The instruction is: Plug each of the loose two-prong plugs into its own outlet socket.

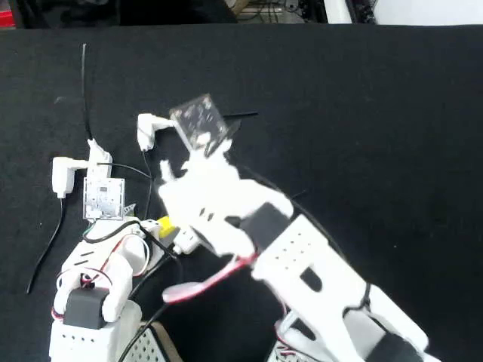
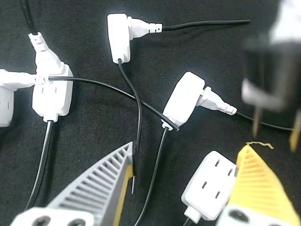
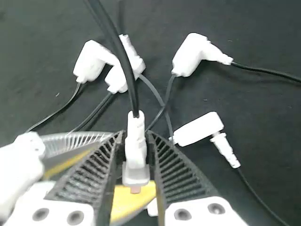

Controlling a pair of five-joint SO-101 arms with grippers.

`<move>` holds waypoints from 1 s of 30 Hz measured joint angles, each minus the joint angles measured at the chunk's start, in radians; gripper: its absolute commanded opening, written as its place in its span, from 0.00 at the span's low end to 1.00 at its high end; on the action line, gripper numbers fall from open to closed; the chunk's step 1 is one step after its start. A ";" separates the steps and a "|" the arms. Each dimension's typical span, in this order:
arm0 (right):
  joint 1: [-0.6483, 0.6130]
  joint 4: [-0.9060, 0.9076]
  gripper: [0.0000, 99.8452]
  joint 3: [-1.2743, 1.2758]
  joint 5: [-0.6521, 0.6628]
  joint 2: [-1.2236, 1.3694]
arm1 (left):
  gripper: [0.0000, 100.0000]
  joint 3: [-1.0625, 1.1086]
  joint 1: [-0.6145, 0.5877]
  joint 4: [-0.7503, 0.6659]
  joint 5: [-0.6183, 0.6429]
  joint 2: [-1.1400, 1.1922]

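Plug (image 3: 135,155) sits clamped in my right pincer (image 3: 135,135), long axis along the fingers, cord leading out past the tips and the pronged end back toward the palm. My left pincer (image 2: 188,147) stands wide and holds nothing. One free socket (image 2: 210,189) lies slots-up on the table (image 2: 94,122), just beside the left pincer's yellow finger (image 2: 256,183), so the left arm is nearer it. From the left wrist, the plug's prongs (image 2: 256,123) hang near that finger's tip, beside the socket, not over it. I judge they must swing over the slots first.
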 measured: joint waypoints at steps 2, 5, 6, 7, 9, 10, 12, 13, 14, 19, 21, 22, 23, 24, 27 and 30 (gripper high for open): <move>-0.034 -0.037 0.01 0.074 -0.006 -0.061 | 0.33 0.000 -0.014 -0.009 0.029 0.000; -0.055 -0.106 0.01 0.170 0.015 -0.141 | 0.33 0.000 -0.020 -0.009 0.044 0.002; -0.058 -0.112 0.01 0.192 0.023 -0.164 | 0.33 0.000 -0.020 -0.009 0.048 0.002; -0.058 -0.115 0.01 0.207 0.028 -0.183 | 0.33 0.000 -0.020 -0.009 0.048 0.002; -0.058 -0.118 0.01 0.230 0.035 -0.204 | 0.33 0.002 -0.021 -0.009 0.051 0.002; -0.058 -0.114 0.01 0.238 0.046 -0.213 | 0.33 0.002 -0.021 -0.009 0.051 0.002; -0.058 -0.094 0.01 0.241 0.080 -0.221 | 0.33 0.002 -0.021 -0.009 0.051 0.003; -0.058 -0.078 0.01 0.239 0.092 -0.221 | 0.33 0.003 -0.021 -0.008 0.051 0.003; -0.058 -0.064 0.01 0.236 0.103 -0.221 | 0.33 0.003 -0.023 -0.008 0.051 0.003; -0.058 -0.023 0.01 0.227 0.146 -0.221 | 0.33 0.003 -0.026 -0.008 0.051 0.005; -0.058 0.014 0.01 0.222 0.161 -0.222 | 0.33 0.003 -0.054 -0.008 0.051 0.005; -0.058 0.035 0.01 0.215 0.166 -0.222 | 0.33 0.003 -0.068 -0.011 0.051 0.005; -0.058 0.054 0.01 0.203 0.169 -0.222 | 0.33 0.003 -0.077 -0.015 0.051 0.005; -0.058 0.069 0.01 0.196 0.178 -0.222 | 0.33 0.003 -0.081 -0.017 0.051 0.005; -0.058 0.091 0.01 0.180 0.212 -0.221 | 0.33 0.003 -0.083 -0.017 0.051 0.005; 0.014 0.109 0.01 0.181 0.241 -0.206 | 0.33 0.000 -0.086 -0.020 0.014 0.002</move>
